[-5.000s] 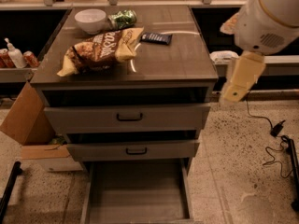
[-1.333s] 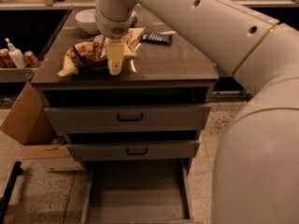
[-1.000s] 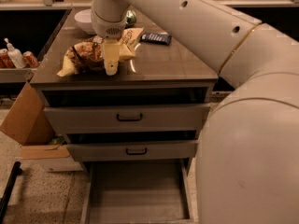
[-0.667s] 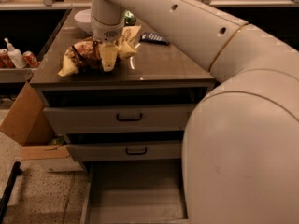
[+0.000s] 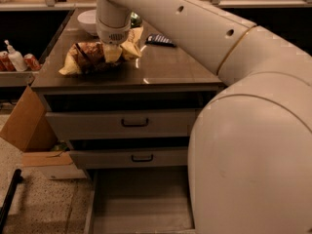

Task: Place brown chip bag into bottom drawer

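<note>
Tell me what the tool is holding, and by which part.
It cannot be told. The tool is down on the middle of the brown chip bag, which lies on the cabinet top.

the arm [image 5: 195, 26] stretches out from lower right, its tool [image 5: 112, 53] pointing straight down, upper left.

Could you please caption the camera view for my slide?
Gripper over the brown chip bag on the cabinet; bottom drawer open.

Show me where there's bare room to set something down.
The bottom drawer floor is bare. The countertop is free in front of the blue packet, right of the brown chip bag. Crowded back-left: gripper on the bag, white bowl.
</note>
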